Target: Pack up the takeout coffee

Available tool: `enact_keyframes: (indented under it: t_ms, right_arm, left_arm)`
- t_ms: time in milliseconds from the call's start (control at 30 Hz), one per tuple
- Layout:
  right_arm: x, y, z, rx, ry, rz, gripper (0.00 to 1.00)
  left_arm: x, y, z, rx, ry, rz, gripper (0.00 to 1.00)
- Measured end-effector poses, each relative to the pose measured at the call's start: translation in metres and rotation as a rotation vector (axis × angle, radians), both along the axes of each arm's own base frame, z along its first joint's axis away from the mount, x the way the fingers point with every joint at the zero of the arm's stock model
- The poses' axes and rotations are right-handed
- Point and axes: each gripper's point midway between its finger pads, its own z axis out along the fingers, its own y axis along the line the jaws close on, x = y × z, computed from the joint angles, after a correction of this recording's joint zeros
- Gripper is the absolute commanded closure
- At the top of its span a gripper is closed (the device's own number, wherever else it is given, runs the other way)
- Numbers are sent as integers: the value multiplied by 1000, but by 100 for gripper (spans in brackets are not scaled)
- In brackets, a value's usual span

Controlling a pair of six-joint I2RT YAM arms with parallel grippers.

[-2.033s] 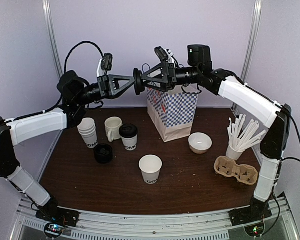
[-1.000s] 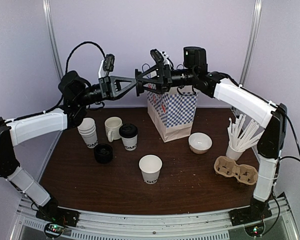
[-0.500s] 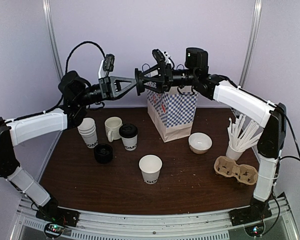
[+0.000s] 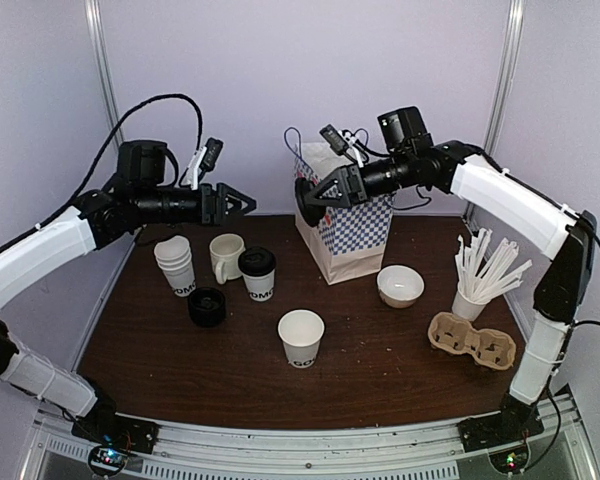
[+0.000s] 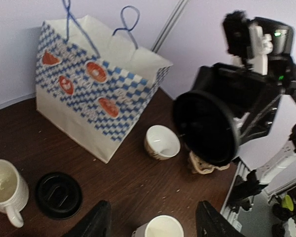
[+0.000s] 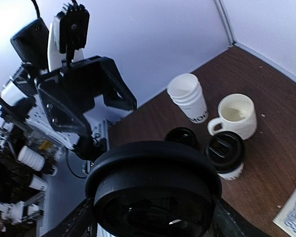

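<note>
Takeout coffee (image 4: 257, 272) stands upright on table (image 4: 380, 385) w/ its lid on, L of paper bag (image 4: 345, 228) and a bit nearer the arm bases. Cream mug (image 4: 225, 256) sits just beside it, on the side away from bag. Neither gripper touches the coffee.

R gripper (image 4: 310, 198) is in the air at bag's upper L corner. Its fingers are clamped on a separate black lid (image 5: 205, 127), held on edge w/ its face turned away from bag.

L gripper (image 4: 248, 204) hangs well L of bag, above the mug. Its fingers (image 5: 99, 223) are apart w/ nothing btwn them, and there's a clear gap to the held lid.

Stack of white cups (image 4: 176, 263) is farthest L of bag. Spare lids (image 4: 207, 306) and open paper cup (image 4: 300, 336) sit front-L of bag. White bowl (image 4: 400, 285) sits just front-R of it.
</note>
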Motion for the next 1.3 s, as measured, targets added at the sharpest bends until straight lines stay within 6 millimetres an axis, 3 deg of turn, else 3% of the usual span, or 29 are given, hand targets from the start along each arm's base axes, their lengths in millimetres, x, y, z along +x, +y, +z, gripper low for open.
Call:
enact_keyframes:
  t_ms: [133,233,333,467,700,1000,1300]
  right_arm:
    - [-15,-33,-14,-152,-142,-19,26]
    - [-29,-54,-23,-245,-221,-9,26]
    - [-39,-67,-36,-320,-260,15,26]
    - [-49,-75,-57,-415,-282,59,26]
    - [-72,-70,-74,-500,-330,156,27]
    - [-102,-44,-108,-590,-367,307,27]
    - [-125,-31,-126,-637,-392,409,26]
  left_arm:
    - [11,13,-59,197,85,65,46]
    - [16,17,-127,348,195,78,48]
    - [6,23,-189,491,299,60,49]
    - [-14,15,-234,609,361,-2,49]
    - [-49,-13,-271,691,368,-109,49]
    - [-53,-25,-291,683,372,-127,50]
    - [-70,-46,-306,677,379,-190,51]
